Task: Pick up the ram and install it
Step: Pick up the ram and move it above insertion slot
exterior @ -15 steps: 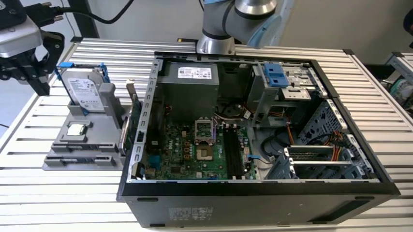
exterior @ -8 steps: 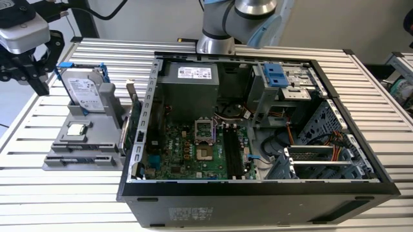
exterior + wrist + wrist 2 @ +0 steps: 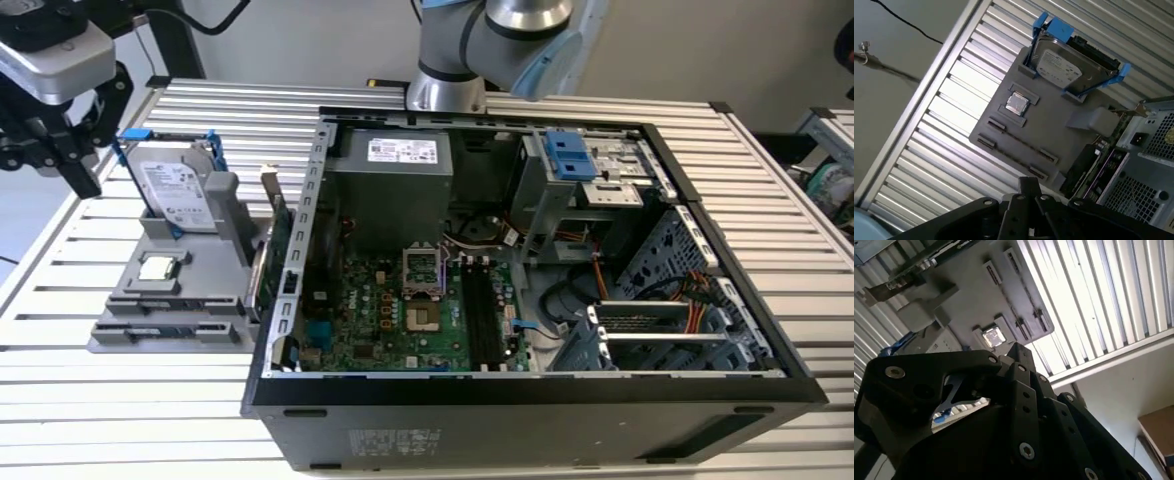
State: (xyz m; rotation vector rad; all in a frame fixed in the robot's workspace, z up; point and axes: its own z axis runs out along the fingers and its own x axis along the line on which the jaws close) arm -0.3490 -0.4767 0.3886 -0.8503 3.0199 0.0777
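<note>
Open computer case (image 3: 534,400) — gray fixture (image 3: 134,300) just beside it, on the exterior view's left. My gripper (image 3: 51,172) hangs near the fixture, fingers closed, empty. Ram (image 3: 1020,142) stands edge-up in a fixture slot — near processor chip (image 3: 1016,104)

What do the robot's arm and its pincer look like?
The arm is silver-grey with light blue joint caps. The pincer is black, built of linked bars fastened with silver screws, as the second wrist view shows.
</note>
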